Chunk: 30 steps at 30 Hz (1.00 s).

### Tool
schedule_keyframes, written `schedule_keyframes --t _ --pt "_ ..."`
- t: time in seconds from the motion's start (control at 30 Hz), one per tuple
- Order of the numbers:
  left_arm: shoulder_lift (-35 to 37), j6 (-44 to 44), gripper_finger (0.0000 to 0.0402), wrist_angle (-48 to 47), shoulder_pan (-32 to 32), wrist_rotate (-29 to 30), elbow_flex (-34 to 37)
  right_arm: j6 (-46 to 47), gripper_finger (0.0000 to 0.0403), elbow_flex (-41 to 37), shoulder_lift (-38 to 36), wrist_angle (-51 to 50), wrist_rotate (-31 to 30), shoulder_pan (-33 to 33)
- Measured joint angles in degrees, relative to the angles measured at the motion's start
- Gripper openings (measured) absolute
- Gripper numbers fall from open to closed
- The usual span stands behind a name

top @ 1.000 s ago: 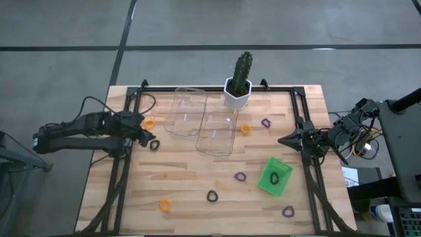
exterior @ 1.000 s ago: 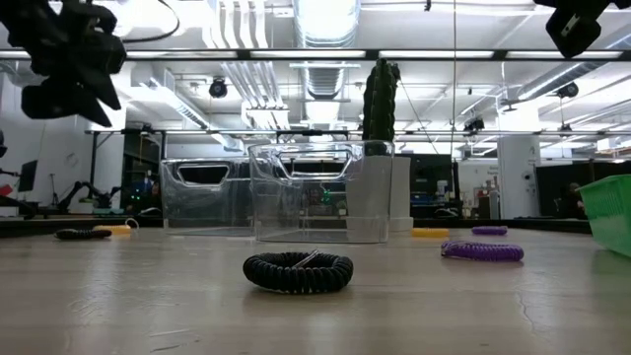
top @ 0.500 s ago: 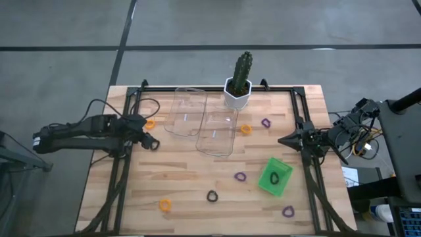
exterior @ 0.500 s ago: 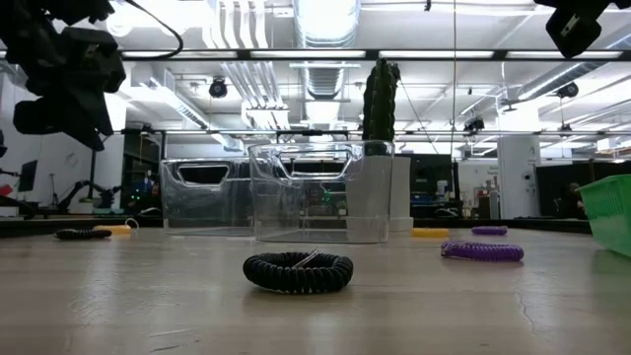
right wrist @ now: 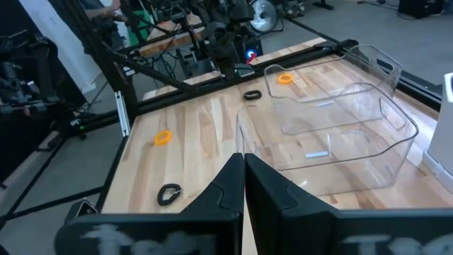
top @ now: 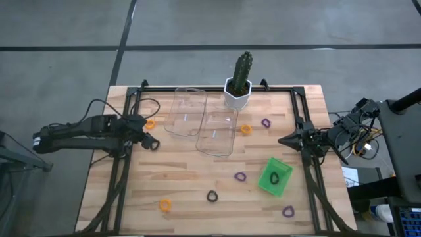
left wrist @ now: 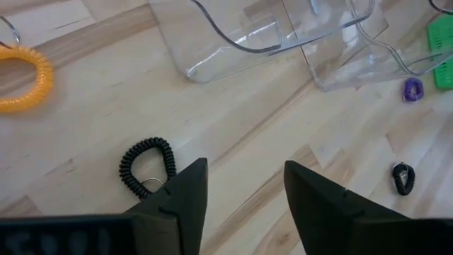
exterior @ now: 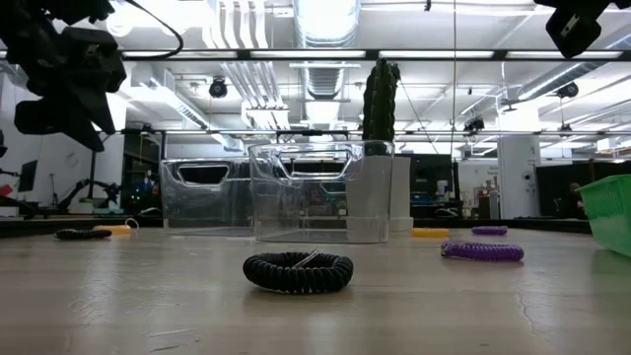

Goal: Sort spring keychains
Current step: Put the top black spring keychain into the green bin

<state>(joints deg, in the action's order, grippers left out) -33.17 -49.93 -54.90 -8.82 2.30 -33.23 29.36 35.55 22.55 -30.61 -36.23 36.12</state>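
Note:
My left gripper (top: 148, 139) (left wrist: 244, 166) hangs open above the table's left part. A black spring keychain (left wrist: 146, 166) lies flat on the wood just beside one of its fingers, with nothing between the fingers. An orange keychain (top: 150, 122) (left wrist: 25, 78) lies a little farther back. More keychains lie scattered: orange (top: 246, 129), purple (top: 266, 122), purple (top: 241, 176), black (top: 212, 195) (exterior: 298, 271), orange (top: 164, 205), purple (top: 287, 211). One black keychain (top: 275, 177) lies in the green tray (top: 281, 187). My right gripper (top: 283, 140) (right wrist: 244, 166) waits shut at the right edge, raised.
Two clear plastic trays (top: 187, 110) (top: 218, 131) stand side by side at the middle back. Behind them is a potted cactus (top: 239, 85). A dark metal frame (top: 122, 164) runs along the table's left, right and far sides.
My left gripper has sunk a little and reached toward the black keychain on the left; it now partly covers that keychain in the high view. The keychains and trays lie where they were.

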Motion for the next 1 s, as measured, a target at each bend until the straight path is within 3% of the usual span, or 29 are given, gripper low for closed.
schedule_keyframes --t 0.43,1.0 --pt "-1.5 -1.6 0.0257 1.4 0.0 0.2 3.7 0.0 0.0008 0.0 0.0 0.0 0.0 0.0" --pt "-5.4 -3.7 0.0261 4.5 0.0 -2.5 5.5 0.2 0.0008 0.0 0.0 0.0 0.0 0.0"
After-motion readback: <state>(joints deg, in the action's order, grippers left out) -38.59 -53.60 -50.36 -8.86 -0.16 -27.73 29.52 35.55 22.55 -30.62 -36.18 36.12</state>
